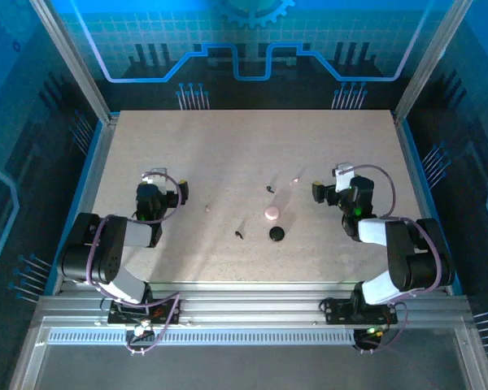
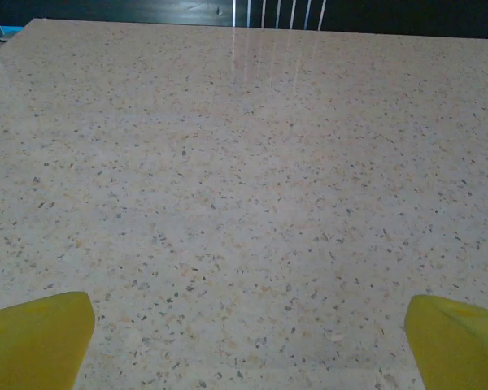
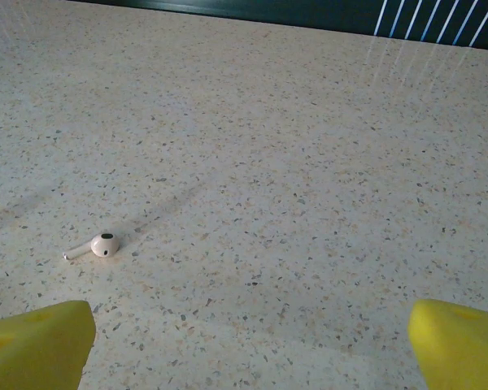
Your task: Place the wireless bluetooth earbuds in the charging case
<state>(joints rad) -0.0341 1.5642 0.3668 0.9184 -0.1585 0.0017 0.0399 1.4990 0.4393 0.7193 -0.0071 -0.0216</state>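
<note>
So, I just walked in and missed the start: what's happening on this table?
Nothing is held yet. The left gripper and right gripper both hang open and empty over the speckled beige table. Between them lie a small round pink disc and a small round black disc, probably charging cases, with four tiny earbuds scattered around: two black earbuds, two pale pink earbuds. One pink earbud lies ahead of the right gripper's yellow fingers.
</note>
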